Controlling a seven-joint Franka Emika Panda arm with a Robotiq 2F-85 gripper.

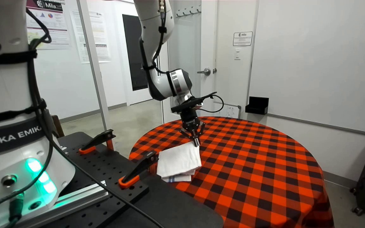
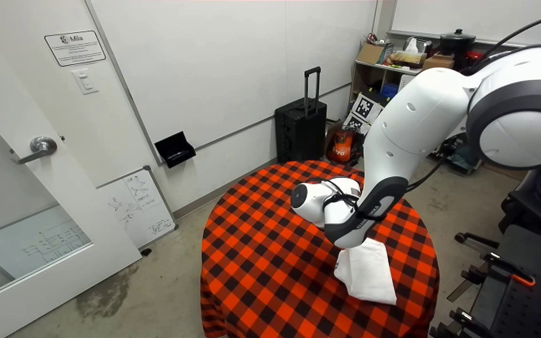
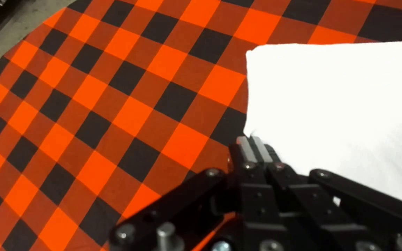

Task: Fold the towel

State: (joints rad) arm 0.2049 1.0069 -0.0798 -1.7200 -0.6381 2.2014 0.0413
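End effector (image 3: 252,142) pinching corner of folded white towel (image 1: 179,160), checked tablecloth (image 1: 255,172) beneath

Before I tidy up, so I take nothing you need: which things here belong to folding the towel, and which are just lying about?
Belongs to the job:
white towel with blue stripes
hand, at the towel's corner
checked tablecloth, beneath the towel

Seemingly just lying about:
black suitcase
low whiteboard, partly behind the door
lidded pot
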